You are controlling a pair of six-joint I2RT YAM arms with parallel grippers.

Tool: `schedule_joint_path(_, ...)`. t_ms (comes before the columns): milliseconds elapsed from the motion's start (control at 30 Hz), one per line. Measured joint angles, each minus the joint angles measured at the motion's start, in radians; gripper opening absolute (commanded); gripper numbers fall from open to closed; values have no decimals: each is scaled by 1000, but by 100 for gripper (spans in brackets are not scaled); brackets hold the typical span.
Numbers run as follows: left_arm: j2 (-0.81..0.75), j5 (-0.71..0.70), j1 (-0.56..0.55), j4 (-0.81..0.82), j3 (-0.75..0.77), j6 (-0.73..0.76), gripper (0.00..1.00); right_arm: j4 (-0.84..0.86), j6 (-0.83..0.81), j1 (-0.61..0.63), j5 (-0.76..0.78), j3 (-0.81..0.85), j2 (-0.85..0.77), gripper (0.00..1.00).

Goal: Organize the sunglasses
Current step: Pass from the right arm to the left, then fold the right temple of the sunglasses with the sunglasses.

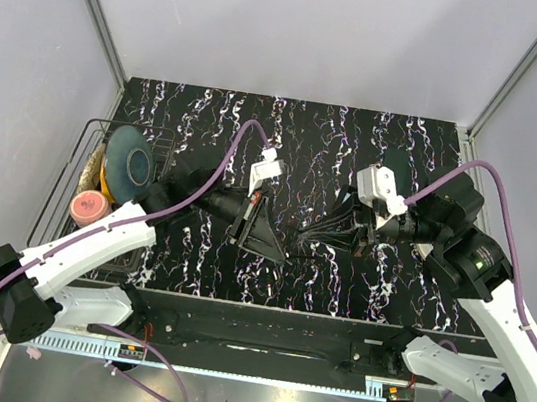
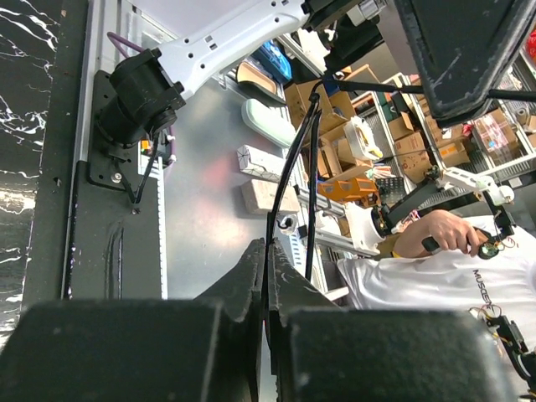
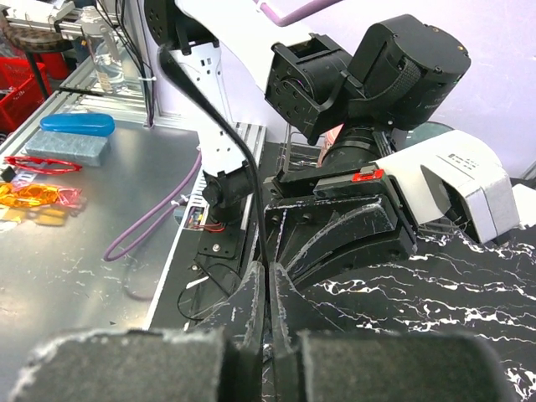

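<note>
Black sunglasses [image 1: 300, 238] hang above the table's middle, held between both grippers. My left gripper [image 1: 277, 248] is shut on one thin black temple arm; in the left wrist view the temple [image 2: 289, 167] runs up out of my shut gripper [image 2: 270, 251] towards my right gripper at the top right. My right gripper [image 1: 319, 234] is shut on the other thin temple; in the right wrist view that temple [image 3: 239, 159] curves up from the gripper [image 3: 268, 272]. The lenses are hidden in the right wrist view.
A wire basket [image 1: 91, 134] stands at the table's left edge with a round blue-grey case [image 1: 131, 162], a yellow one [image 1: 105, 180] and a pink one [image 1: 89, 207]. The black marbled table [image 1: 407, 151] ends at grey walls behind and beside.
</note>
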Motion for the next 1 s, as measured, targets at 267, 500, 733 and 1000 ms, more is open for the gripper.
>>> schedule_joint_path(267, 27, -80, 43, -81, 16, 50, 0, 11, 59, 0, 150, -12, -23, 86)
schedule_joint_path(500, 53, -132, 125, -108, 19, 67, 0, 7, 80, 0, 340, -12, -110, 90)
schedule_joint_path(733, 67, -163, 169, -116, 33, 75, 0, -55, 43, 0, 419, -14, -195, 55)
schedule_joint_path(1000, 66, -186, 189, -127, 41, 100, 0, -5, 53, 0, 619, -45, -151, 24)
